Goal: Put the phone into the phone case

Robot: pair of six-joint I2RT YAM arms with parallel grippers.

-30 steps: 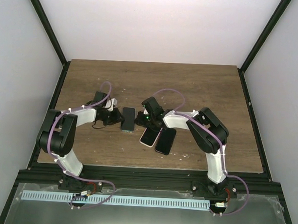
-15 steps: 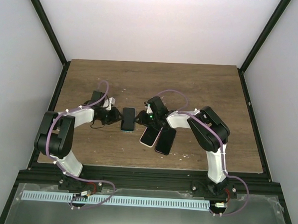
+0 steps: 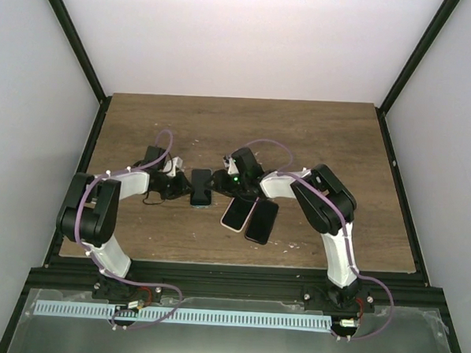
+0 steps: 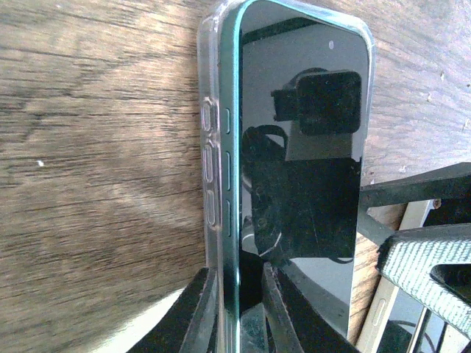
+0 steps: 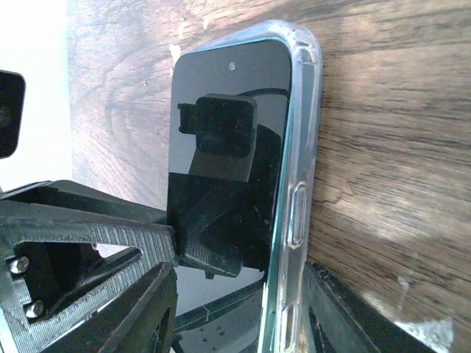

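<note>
A dark-screened phone (image 3: 201,187) with a teal edge sits in a clear case between my two grippers at mid-table. In the left wrist view the phone (image 4: 302,169) lies flat on its back, the clear case (image 4: 210,169) wrapping its edge. My left gripper (image 4: 237,312) is shut on that edge, pinching phone and case together; in the top view it (image 3: 183,189) is at the phone's left. My right gripper (image 5: 243,316) is part open, its jaws straddling the end of the phone (image 5: 224,162) and case (image 5: 300,213); in the top view it (image 3: 222,184) is at the phone's right.
Two more phones lie side by side just right of the grippers: a pale one (image 3: 235,214) and a dark one (image 3: 262,221). The left gripper's finger (image 5: 81,235) shows in the right wrist view, close beside the phone.
My right gripper has moved left and slightly farther, closing in on the phone's right end. The phone has shifted a little left with my left gripper.
</note>
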